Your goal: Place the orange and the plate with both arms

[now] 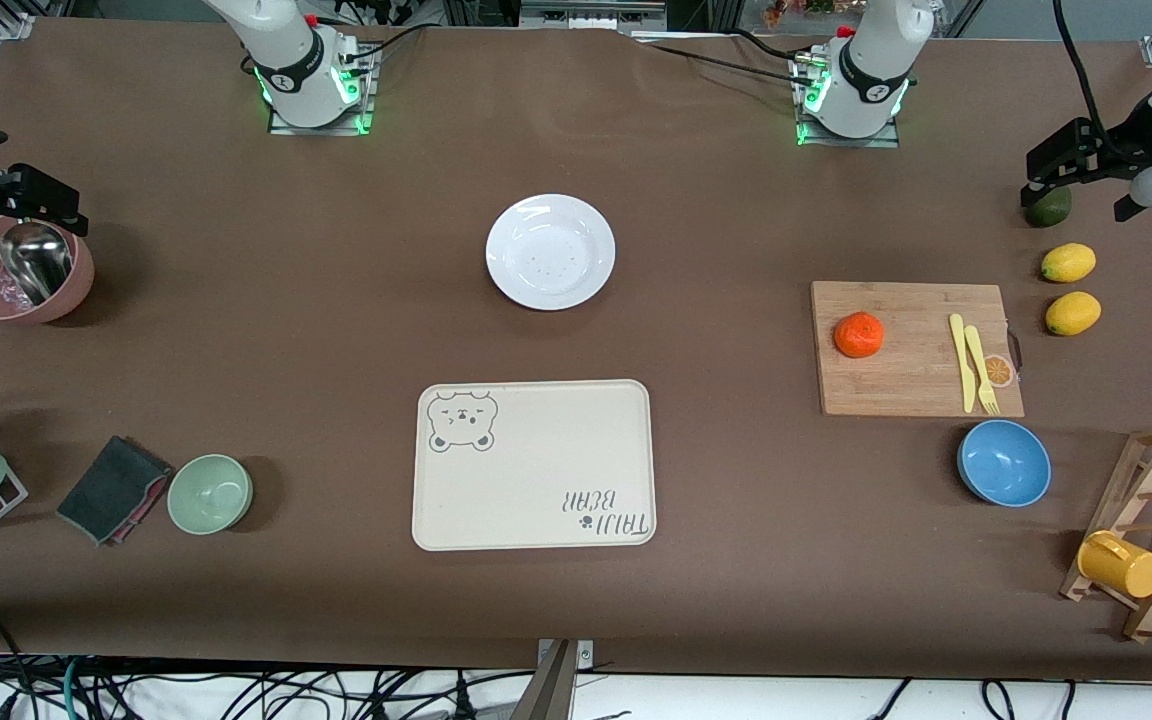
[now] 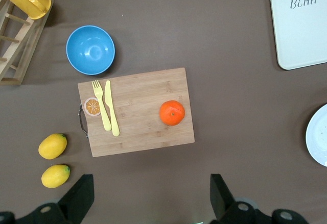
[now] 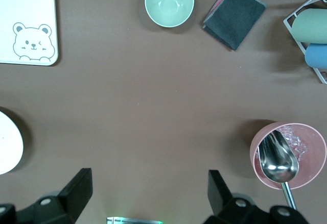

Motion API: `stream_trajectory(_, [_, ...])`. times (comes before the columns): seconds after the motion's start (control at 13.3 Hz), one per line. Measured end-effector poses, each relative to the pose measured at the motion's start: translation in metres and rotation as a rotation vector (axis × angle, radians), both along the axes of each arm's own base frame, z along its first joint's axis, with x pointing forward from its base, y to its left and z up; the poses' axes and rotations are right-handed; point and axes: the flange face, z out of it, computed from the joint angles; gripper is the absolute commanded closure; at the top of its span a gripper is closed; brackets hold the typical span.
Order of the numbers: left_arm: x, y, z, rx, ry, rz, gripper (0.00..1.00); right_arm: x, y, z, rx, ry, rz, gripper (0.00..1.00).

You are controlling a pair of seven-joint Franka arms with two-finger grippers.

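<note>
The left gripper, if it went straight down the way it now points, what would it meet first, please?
Probably bare table: the open left gripper points at brown cloth just short of the board, with the orange further along. Depth is unclear.

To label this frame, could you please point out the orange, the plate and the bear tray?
orange [image 1: 858, 335], front view, centre of its top.
plate [image 1: 514, 225], front view, on its rim.
bear tray [image 1: 546, 470], front view, bare middle of its surface.
</note>
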Motion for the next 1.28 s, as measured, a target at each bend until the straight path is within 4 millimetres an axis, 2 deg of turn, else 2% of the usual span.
stream_trajectory(0.6, [0.001,-0.001,-0.013,0.002,0.059,-0.002,0.0,-0.001,0.002,-0.001,0.001,0.01,0.003,0.0])
stream_trajectory(0.9, [0.005,0.012,-0.023,0.002,0.085,0.022,0.0,-0.001,0.002,-0.001,0.001,0.012,0.003,0.0])
stream_trajectory(1.05, [0.012,0.018,-0.042,0.002,0.11,0.035,0.0,-0.001,0.002,-0.001,0.001,0.012,0.003,0.0])
stream_trajectory(1.28, [0.022,0.019,-0.092,0.003,0.16,0.037,0.0,-0.002,0.002,-0.001,0.001,0.016,0.002,0.0])
